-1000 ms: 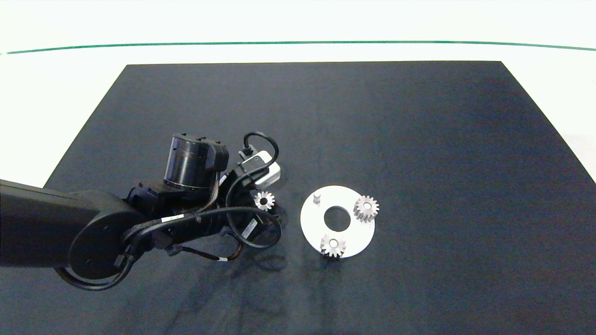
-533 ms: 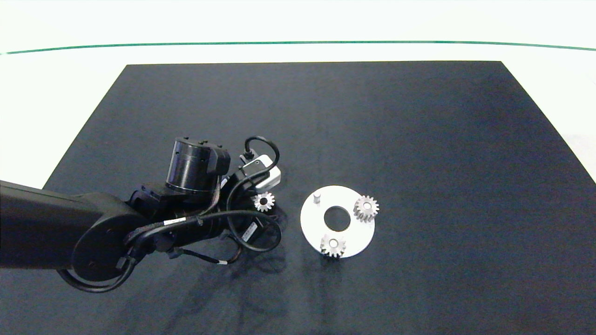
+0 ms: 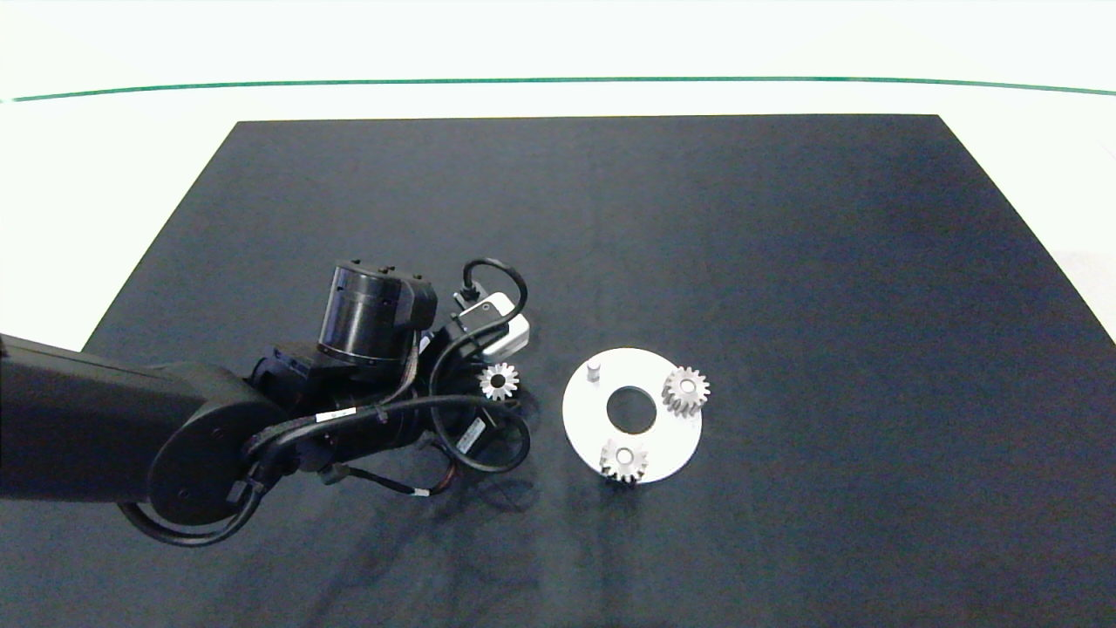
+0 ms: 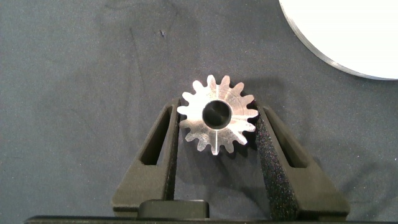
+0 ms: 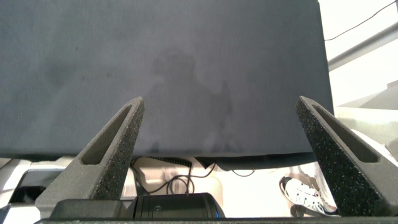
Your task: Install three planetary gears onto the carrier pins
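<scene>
left hand: low over mat, fingers closed | right hand: parked off-table, fingers spread wide

Two silver-grey planetary gears seated on carrier pins of white disc; third gear flat on the dark mat, beside disc; one pin bare.

The right claw gapes wide above the dark mat.

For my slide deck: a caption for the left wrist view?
Left tool closed around the third planetary gear on the dark mat, beside the white carrier disc.
</scene>
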Motion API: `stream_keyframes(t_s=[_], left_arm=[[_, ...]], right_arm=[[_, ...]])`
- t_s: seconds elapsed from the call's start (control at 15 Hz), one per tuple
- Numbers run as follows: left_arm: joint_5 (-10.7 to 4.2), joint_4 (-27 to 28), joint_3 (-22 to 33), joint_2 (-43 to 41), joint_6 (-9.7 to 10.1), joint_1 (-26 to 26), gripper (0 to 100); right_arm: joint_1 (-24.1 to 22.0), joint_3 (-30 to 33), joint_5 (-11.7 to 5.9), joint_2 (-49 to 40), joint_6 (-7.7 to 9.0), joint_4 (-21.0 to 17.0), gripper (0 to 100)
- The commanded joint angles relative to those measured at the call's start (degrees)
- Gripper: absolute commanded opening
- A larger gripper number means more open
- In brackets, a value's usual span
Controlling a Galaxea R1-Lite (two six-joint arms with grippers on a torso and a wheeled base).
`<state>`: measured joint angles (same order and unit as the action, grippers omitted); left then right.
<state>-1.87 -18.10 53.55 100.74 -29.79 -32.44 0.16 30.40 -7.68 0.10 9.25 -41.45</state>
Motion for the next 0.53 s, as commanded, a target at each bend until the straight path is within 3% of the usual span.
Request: stream_keyframes(t_s=[0.07,0.53], left_arm=[[-0.07,-0.1,0.0,0.2,-0.18,0.2,35],[-0.07,0.0,0.1,0.1,-0.18,-0.2,21]], right_arm=[[0.0,-0.2,-0.05,0.0,0.06,-0.2,100],[0.0,-0.2,-0.05,0.0,0.06,-0.2,100]])
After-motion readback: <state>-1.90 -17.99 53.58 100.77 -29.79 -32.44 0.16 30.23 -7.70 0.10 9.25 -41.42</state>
